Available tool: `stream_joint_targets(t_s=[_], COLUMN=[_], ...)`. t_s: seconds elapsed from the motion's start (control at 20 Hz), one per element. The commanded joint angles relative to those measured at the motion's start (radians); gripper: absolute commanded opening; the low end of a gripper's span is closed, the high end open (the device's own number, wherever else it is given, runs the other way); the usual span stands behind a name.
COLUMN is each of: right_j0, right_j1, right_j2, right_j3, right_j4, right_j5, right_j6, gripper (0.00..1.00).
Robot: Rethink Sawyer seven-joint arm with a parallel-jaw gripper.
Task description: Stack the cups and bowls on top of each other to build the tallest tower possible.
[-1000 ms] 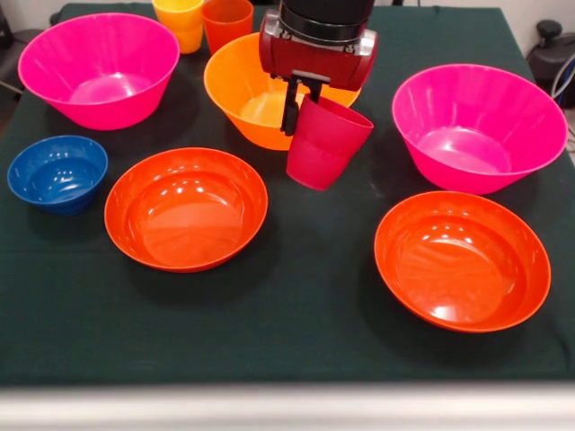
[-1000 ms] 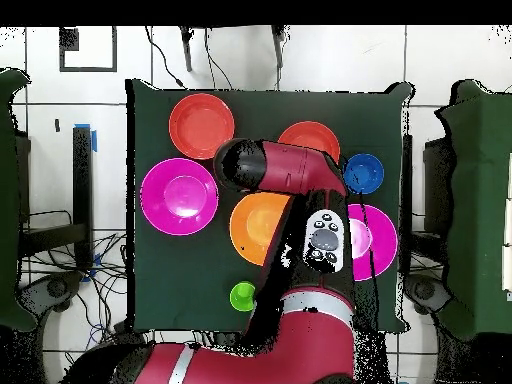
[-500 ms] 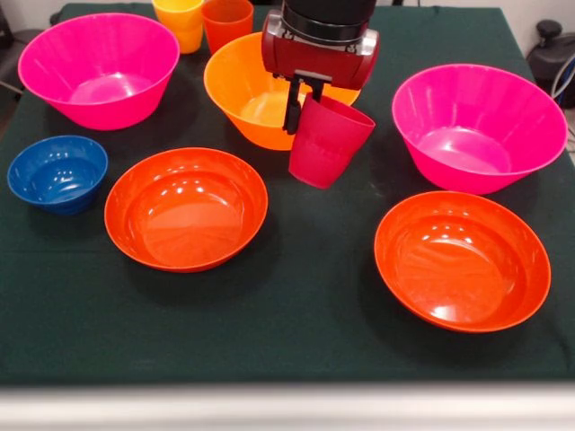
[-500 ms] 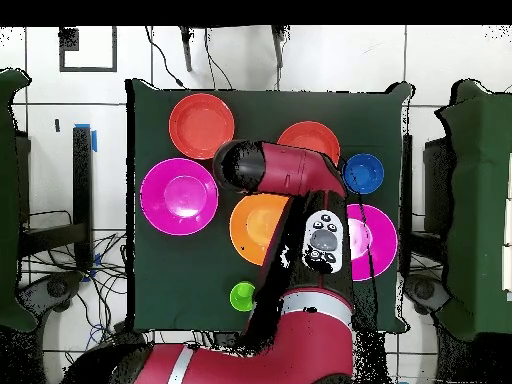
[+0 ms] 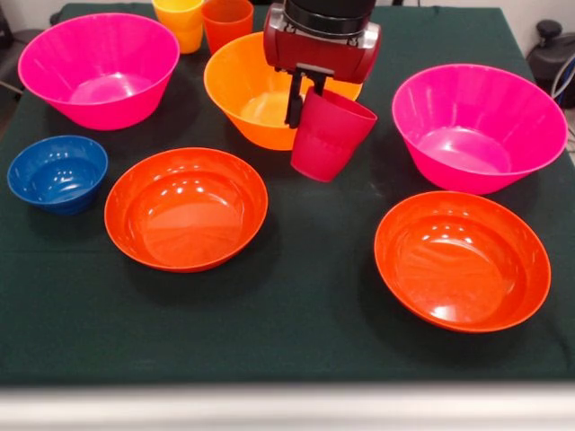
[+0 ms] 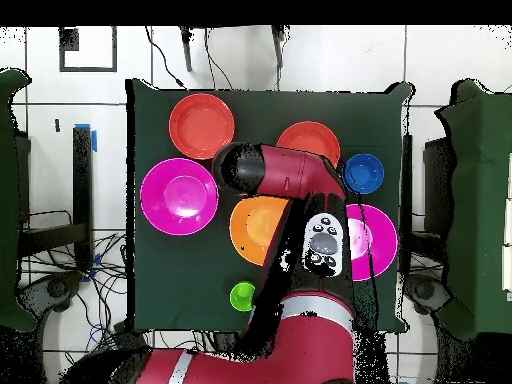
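Observation:
My gripper (image 5: 304, 108) is shut on the rim of the red cup (image 5: 329, 136), with one finger outside the rim and one inside. The cup hangs tilted above the cloth, just in front of the large orange bowl (image 5: 243, 94), which is empty. The small blue bowl (image 5: 57, 172) sits at the left. The yellow cup (image 5: 180, 21) and orange cup (image 5: 226, 21) stand at the far edge. The green cup (image 6: 242, 296) shows only in the overhead view. There the arm (image 6: 285, 175) hides the gripper and the red cup.
Two large pink bowls (image 5: 99, 67) (image 5: 478, 126) stand at the far left and right. Two shallow red-orange bowls (image 5: 186, 208) (image 5: 461, 260) sit nearer the front. All rest on a dark green table cloth (image 5: 296, 332).
The gripper has barely moved with the red cup. Nothing else has moved.

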Motion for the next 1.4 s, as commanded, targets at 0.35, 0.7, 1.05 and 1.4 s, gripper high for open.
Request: stream_joint_targets(t_s=[0.35,0.7,1.05,1.4], right_j0=[-0.033,-0.077,-0.160,-0.164], right_j1=[-0.030,-0.057,-0.166,-0.193], right_j2=[0.120,0.136,0.195,0.223], right_j3=[0.074,0.082,0.249,0.327], right_j4=[-0.076,-0.080,-0.102,-0.161], right_j5=[0.030,0.063,0.026,0.011], right_j6=[-0.072,-0.112,-0.186,-0.153], gripper=[0.00,0.00,0.00,0.00])
